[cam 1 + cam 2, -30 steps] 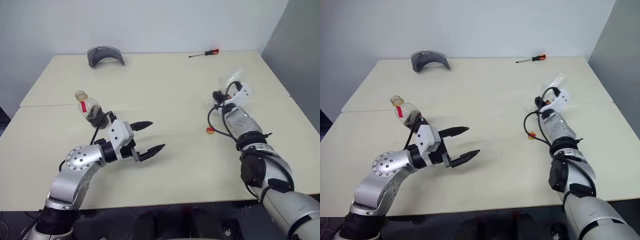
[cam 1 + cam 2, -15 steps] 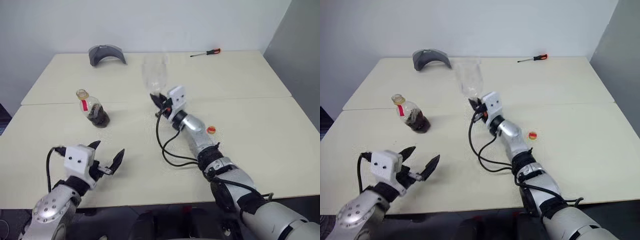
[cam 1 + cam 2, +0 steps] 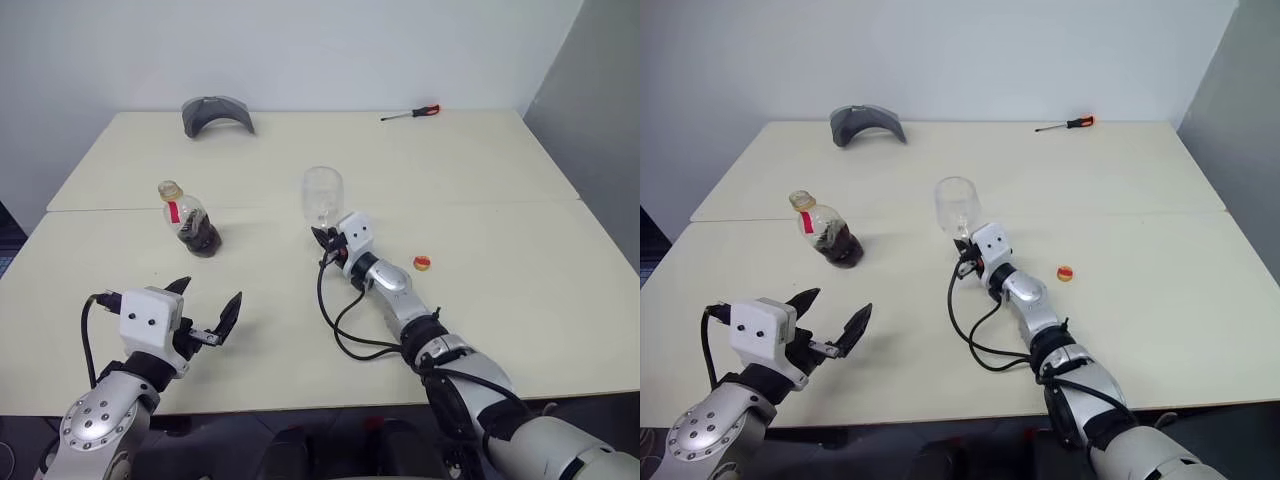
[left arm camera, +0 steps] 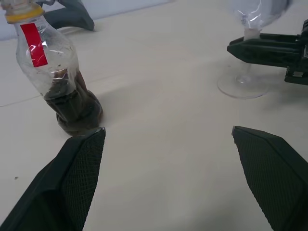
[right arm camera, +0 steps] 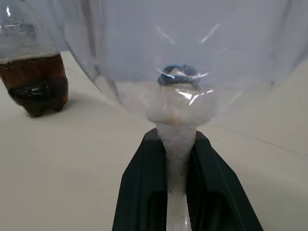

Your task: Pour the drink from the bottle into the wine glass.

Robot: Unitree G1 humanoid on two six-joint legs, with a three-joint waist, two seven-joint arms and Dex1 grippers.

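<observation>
The bottle [image 3: 190, 220] stands upright on the table's left half, its drink [image 4: 72, 108] dark brown in the bottom third, and a red strip runs down below its neck. Near the table's middle, the clear wine glass [image 3: 322, 194] is upright and looks empty. My right gripper [image 5: 178, 142] is shut on its stem just under the bowl. The glass's foot [image 4: 242, 87] appears to rest on the table. My left gripper [image 3: 212, 297] hangs open and holds nothing, near the front edge, well short of the bottle.
A small orange-red cap [image 3: 422, 263] lies on the table to the right of my right arm. At the far edge lie a grey curved object [image 3: 214, 110] and a red-handled screwdriver [image 3: 410, 112]. A seam crosses the cream table [image 3: 500, 160].
My right arm has swung left, carrying the glass from the right side to the middle. My left gripper has drawn back from beside the bottle toward the front edge, still open.
</observation>
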